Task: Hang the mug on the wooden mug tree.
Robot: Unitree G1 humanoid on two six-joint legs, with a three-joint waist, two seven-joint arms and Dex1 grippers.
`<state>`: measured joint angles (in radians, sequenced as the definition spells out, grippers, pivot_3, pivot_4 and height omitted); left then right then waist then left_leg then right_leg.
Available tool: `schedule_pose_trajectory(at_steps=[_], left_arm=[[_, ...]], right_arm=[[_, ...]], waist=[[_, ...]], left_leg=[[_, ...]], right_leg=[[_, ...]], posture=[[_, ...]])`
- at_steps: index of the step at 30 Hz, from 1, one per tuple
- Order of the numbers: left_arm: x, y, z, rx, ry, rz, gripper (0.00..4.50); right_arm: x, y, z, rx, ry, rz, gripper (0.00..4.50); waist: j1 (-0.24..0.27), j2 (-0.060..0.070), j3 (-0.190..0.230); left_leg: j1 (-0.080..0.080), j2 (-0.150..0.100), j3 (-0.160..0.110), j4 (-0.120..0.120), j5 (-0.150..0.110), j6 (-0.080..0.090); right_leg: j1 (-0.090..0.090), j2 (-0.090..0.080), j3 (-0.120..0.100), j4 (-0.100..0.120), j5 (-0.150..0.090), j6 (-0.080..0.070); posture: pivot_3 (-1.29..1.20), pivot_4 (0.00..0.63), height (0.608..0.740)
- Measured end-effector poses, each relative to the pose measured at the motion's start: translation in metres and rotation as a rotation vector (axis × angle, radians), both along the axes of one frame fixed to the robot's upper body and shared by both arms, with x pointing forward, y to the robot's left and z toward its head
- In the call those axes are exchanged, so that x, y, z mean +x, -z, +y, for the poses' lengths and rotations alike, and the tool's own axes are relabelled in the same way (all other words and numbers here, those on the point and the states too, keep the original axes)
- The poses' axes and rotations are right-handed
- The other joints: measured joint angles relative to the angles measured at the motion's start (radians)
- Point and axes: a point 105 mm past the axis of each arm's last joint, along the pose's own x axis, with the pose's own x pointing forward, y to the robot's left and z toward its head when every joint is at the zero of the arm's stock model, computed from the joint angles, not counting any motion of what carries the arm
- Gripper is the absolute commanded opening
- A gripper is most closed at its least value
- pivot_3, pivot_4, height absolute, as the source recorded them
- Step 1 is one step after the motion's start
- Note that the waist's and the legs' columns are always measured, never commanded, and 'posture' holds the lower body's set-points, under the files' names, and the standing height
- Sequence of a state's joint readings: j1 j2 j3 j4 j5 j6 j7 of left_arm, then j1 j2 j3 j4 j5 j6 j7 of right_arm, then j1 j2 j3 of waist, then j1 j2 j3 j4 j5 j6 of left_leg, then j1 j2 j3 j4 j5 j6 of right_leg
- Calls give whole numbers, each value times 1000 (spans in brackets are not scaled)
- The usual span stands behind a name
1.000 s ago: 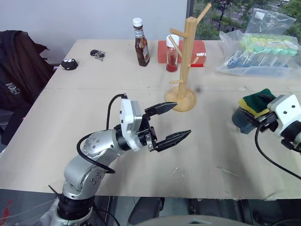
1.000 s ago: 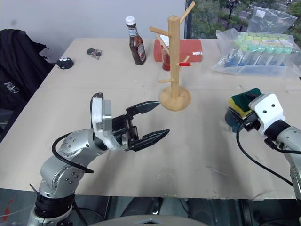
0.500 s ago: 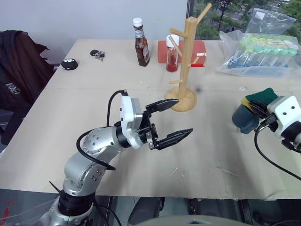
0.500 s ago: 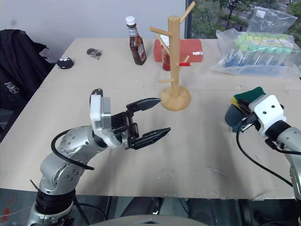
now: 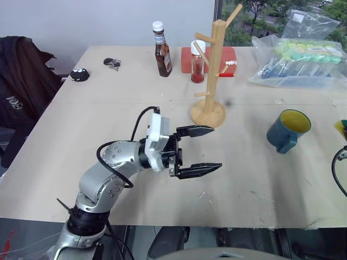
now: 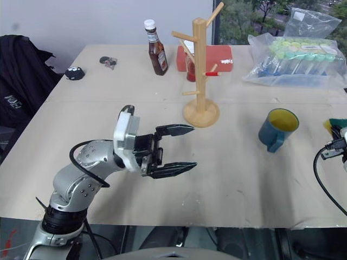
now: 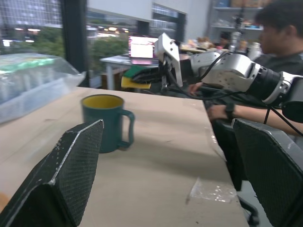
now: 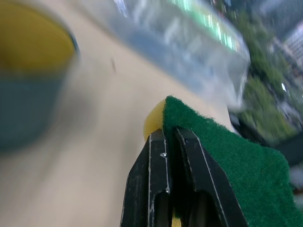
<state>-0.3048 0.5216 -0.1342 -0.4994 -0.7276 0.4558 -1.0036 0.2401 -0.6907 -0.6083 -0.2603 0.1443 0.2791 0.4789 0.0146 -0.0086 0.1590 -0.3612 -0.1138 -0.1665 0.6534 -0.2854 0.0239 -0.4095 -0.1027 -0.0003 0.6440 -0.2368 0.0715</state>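
The dark teal mug (image 5: 287,130) with a yellow inside stands upright and uncovered on the table's right side, its handle toward the near edge. The wooden mug tree (image 5: 214,70) stands mid-table on its round base, left of and beyond the mug. My left gripper (image 5: 217,147) hovers open over the table's near middle, pointing right at the mug (image 7: 106,122), with nothing between its fingers. At the far right edge my right gripper (image 8: 170,135) is shut on a yellow-and-green sponge (image 8: 213,151), well to the right of the mug; the sponge (image 6: 336,125) shows there too.
A brown sauce bottle (image 5: 162,50), a red bottle (image 5: 198,62) and a red box (image 5: 217,57) stand behind the tree. A plastic bag of tubes (image 5: 301,57) lies at the back right. Keys (image 5: 113,63) and a black object (image 5: 79,74) lie back left. A person (image 7: 279,33) sits beyond the table's right side.
My right gripper shut on the sponge that lay on the mug and carried it off to the right, baring the mug's yellow inside. The left gripper turned slightly to the right.
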Motion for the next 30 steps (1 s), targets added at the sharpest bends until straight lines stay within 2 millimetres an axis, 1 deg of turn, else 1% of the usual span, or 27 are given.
schedule_pose_trajectory(at_steps=[2, 5, 6, 7, 9, 10, 11, 12, 13, 14, 15, 16, 18, 20, 21, 22, 24, 28, 29, 30], left_arm=[[1, 7, -2, 25, 8, 15, 4500], [4, 14, -5, 57, 9, 14, 4500], [4, 15, -5, 62, 9, 10, 4500], [4, 15, -6, 63, 9, 5, 4500], [4, 15, -8, 58, 8, -5, 4500], [5, 15, -8, 60, 4, -9, 4500], [6, 15, -8, 62, -3, -11, 4500], [6, 15, -8, 60, -6, -11, 4500], [7, 15, -8, 59, -10, -12, 4500], [7, 15, -8, 59, -17, -13, 4500], [9, 14, -8, 55, -28, -13, 4500], [9, 14, -7, 54, -31, -14, 4500], [11, 14, -5, 50, -50, -11, 4500], [14, 14, -2, 44, -83, -8, 4500], [14, 14, -1, 43, -87, -6, 4500], [15, 14, -1, 42, -96, -3, 4500], [16, 14, -1, 39, -101, 0, 4500], [16, 14, -2, 33, -109, 3, 4500], [16, 13, -2, 33, -110, 3, 4500], [16, 14, -2, 33, -111, 4, 4500]], right_arm=[[-7, 16, -6, 33, 46, 44, 41], [-14, 30, -15, 21, 100, 90, 41], [-16, 32, -16, 14, 106, 103, 594], [-18, 34, -17, 13, 111, 109, 899], [-19, 36, -17, 24, 123, 103, 1948], [-19, 36, -17, 30, 126, 100, 2376], [-18, 36, -16, 47, 130, 82, 2907], [-17, 35, -15, 59, 129, 70, 3257], [-16, 33, -13, 73, 127, 55, 3769], [-15, 30, -9, 94, 118, 31, 4135], [-13, 25, 2, 135, 88, 0, 4135], [-12, 22, 7, 150, 73, -11, 4135], [-17, 20, 25, 190, 0, 21, 4135], [-29, 25, 54, 241, -107, 105, 4135], [-32, 26, 61, 255, -130, 125, 4135], [-36, 32, 78, 299, -166, 173, 4135], [-37, 37, 96, 346, -209, 201, 4135], [-28, 48, 119, 429, -178, 185, 4135], [-26, 52, 124, 445, -152, 186, 4135], [-25, 53, 124, 449, -139, 180, 4135]], waist=[[-1, 1, 0], [-1, 1, -1], [-1, 1, -1], [-1, 1, -1], [-1, 1, -1], [-1, 1, -1], [-1, 1, -1], [-1, 1, -1], [-1, 1, -1], [-1, 1, -1], [-1, 2, -1], [-1, 2, -1], [1, 2, -1], [5, 2, -1], [5, 2, -1], [4, 2, -1], [0, 2, -1], [0, 1, -2], [1, 2, -2], [3, 1, -2]], left_leg=[[0, 0, 1, 0, 0, 0], [1, 0, 4, 0, 0, 0], [1, 0, 4, 0, 0, 0], [1, 0, 4, 0, 0, 0], [1, 0, 4, 0, 0, 0], [1, 0, 4, 0, 0, 0], [1, 0, 4, 0, 0, 0], [1, 0, 5, 0, 0, 0], [1, 0, 5, 0, 0, 0], [1, 1, 5, 0, 0, 0], [1, 1, 4, 0, 0, 0], [1, 1, 4, 0, 0, 0], [1, 1, 3, 0, 0, 0], [0, 1, 0, 0, 0, 0], [0, 1, 0, 0, 0, 0], [0, 1, 0, 0, 0, 0], [0, 1, 1, 0, 0, 0], [1, 1, 2, 0, 0, 0], [1, 1, 2, 0, 0, 0], [0, 1, 1, 0, 0, 0]], right_leg=[[0, 0, 1, 0, 0, 0], [0, 0, 4, 1, 0, 1], [0, 0, 4, 1, 0, 1], [0, 0, 5, 1, 1, 1], [0, 0, 5, 1, 1, 1], [0, 0, 5, 1, 1, 1], [0, 0, 5, 1, 1, 1], [0, 1, 6, 1, 1, 1], [0, 1, 6, 1, 1, 1], [0, 1, 6, 1, 1, 1], [-1, 1, 6, 1, 1, 1], [-1, 1, 6, 1, 1, 1], [-1, 1, 5, 1, 1, 1], [-1, 1, 3, 0, 1, 1], [-1, 1, 2, 0, 1, 1], [-1, 1, 3, 0, 1, 1], [-1, 0, 4, 0, 1, 2], [-1, 0, 3, 0, 1, 1], [-1, 1, 3, 0, 2, 1], [-1, 1, 3, 1, 2, 1]], posture=[[0, 150, 740], [0, 150, 740], [0, 150, 740], [0, 150, 740], [0, 150, 740], [0, 150, 740], [0, 150, 740], [0, 150, 740], [0, 150, 740], [0, 150, 740], [0, 150, 740], [0, 150, 740], [0, 150, 740], [0, 150, 740], [0, 150, 740], [0, 150, 740], [0, 150, 740], [0, 150, 740], [0, 150, 740], [0, 150, 740]])
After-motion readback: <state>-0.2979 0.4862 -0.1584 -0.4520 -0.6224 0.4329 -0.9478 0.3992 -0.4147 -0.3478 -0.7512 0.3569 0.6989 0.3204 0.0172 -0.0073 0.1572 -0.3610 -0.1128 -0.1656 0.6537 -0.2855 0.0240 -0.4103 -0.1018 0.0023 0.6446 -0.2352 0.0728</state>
